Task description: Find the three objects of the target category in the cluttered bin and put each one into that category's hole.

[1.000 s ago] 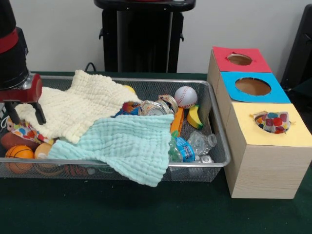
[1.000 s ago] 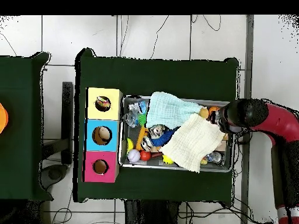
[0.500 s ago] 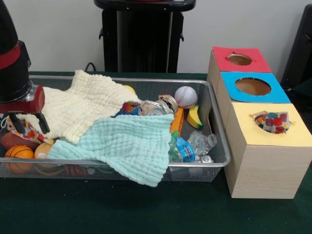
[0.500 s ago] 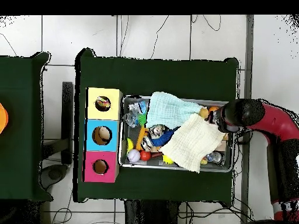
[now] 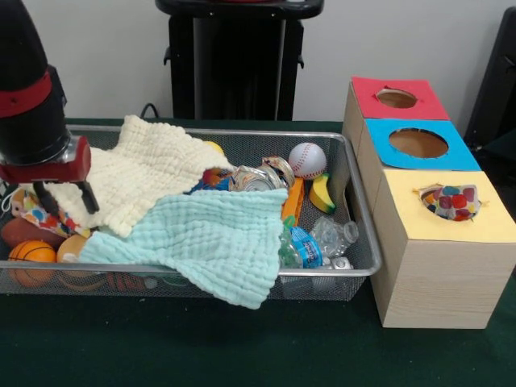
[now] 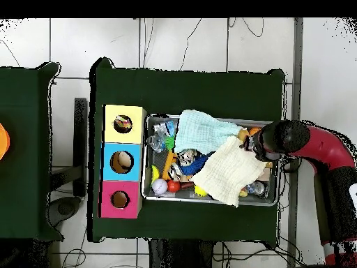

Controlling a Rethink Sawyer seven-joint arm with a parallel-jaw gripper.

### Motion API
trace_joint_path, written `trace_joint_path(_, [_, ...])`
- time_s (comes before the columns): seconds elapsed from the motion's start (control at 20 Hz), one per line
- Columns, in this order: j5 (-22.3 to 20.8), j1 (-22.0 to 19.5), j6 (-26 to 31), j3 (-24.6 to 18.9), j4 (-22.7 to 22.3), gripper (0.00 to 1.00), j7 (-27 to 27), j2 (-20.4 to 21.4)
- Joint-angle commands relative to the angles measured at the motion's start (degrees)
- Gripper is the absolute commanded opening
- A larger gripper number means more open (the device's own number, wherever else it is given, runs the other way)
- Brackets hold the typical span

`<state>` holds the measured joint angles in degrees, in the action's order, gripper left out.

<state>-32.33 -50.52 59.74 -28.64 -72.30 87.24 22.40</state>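
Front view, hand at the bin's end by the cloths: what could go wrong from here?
1. The open hand hangs at the edge of the cream cloth; closing could snag cloth, not a toy.
2. Lifting that cloth may drag the green cloth, which already droops over the bin rim.
3. The yellow box's hole holds a patterned item sticking out; it may block the next drop.

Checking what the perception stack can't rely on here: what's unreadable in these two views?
- Bin contents under the cream cloth and mint cloth: covered in both views.
- Gripper, front view: fingers apart over the cloth edge; what lies under them is unclear. Overhead, the arm hides it.
- Red hole and blue hole: insides only partly visible.
- Patterned item in the yellow hole: only its top shows.
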Motion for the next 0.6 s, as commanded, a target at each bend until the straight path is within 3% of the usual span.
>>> trace_joint_path(0.05, [2.08, 2.75, 4.4, -0.97, -11.57, 1.0, -5.92, 7.96])
trace_joint_path(0.2, [2.17, 3.25, 6.39, -0.6, -11.86, 1.0, -6.79, 9.63])
trace_joint_path(0.6, [6.19, 2.76, 9.9, -0.13, -21.07, 1.0, -5.98, 18.42])
